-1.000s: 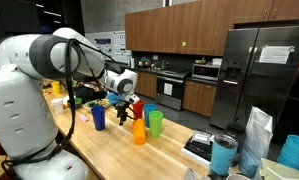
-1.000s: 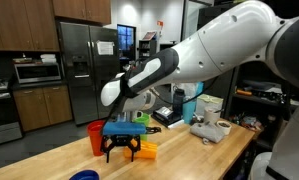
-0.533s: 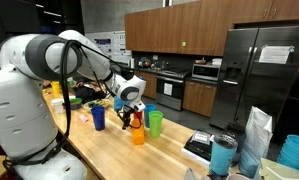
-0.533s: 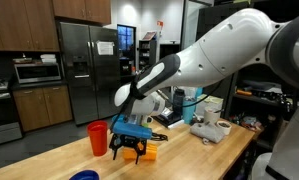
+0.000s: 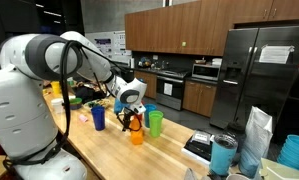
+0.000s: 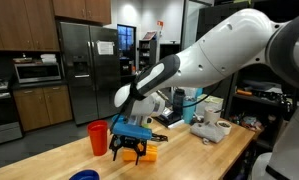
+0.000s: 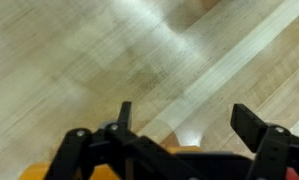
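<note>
My gripper (image 5: 130, 120) hangs open over the wooden table (image 5: 109, 148), right at the orange cup (image 5: 138, 133). In an exterior view the gripper (image 6: 128, 153) is beside the orange cup (image 6: 148, 152), with the red cup (image 6: 97, 137) a short way off. The wrist view shows both fingers spread wide (image 7: 186, 118) with only bare wood between them and the orange cup's rim (image 7: 184, 150) at the lower edge. The gripper holds nothing.
A blue cup (image 5: 98, 117), a green cup (image 5: 156, 122) and a red cup (image 5: 139, 109) stand around the orange one. A teal tumbler (image 5: 223, 154), bags and bowls sit at the table's near end. The blue cup stands well in from the table's edge.
The gripper came down a little and turned slightly by the orange cup, then stayed still in the last half second. It stays open.
</note>
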